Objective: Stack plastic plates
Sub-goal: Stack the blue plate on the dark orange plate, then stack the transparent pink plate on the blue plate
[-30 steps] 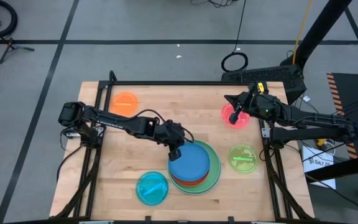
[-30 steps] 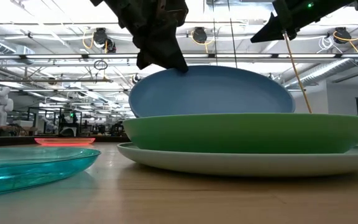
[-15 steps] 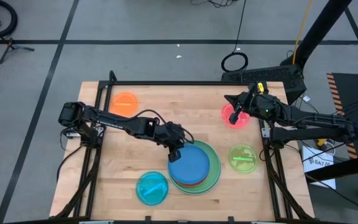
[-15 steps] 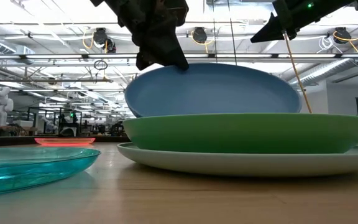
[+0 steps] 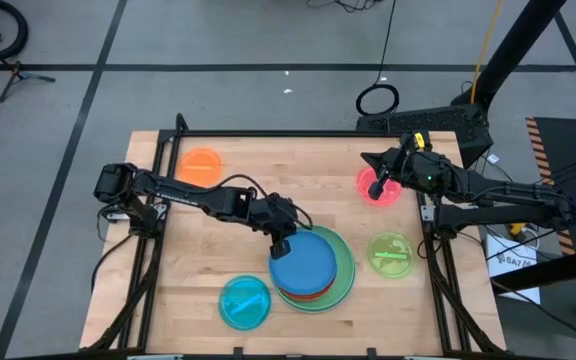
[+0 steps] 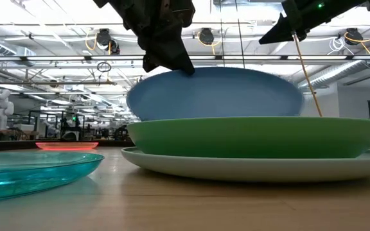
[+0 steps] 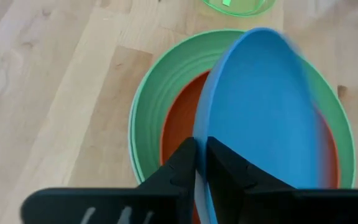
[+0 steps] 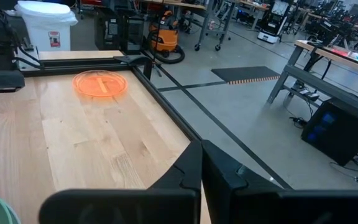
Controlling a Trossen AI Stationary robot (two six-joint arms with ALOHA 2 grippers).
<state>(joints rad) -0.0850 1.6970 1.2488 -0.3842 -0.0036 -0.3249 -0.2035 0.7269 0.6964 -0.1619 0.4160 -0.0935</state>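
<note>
Blue plate [image 5: 303,266] sits lower centre of frame, tilted over rust plate [image 7: 178,127] and green plate [image 5: 346,262]; left gripper [image 7: 199,167] pinching its rim. Step: placing it on stack. Next: lower flat, release. Right gripper [image 5: 376,187] pressed together, idle over pink plate [image 5: 393,191], upper right.

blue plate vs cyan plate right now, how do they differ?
The blue plate is opaque; the cyan plate is translucent. The blue plate is larger than the cyan plate. The blue plate sits tilted on the stack, its rim pinched by the left gripper; the cyan plate lies flat on the table, ungripped. Both are round.
</note>
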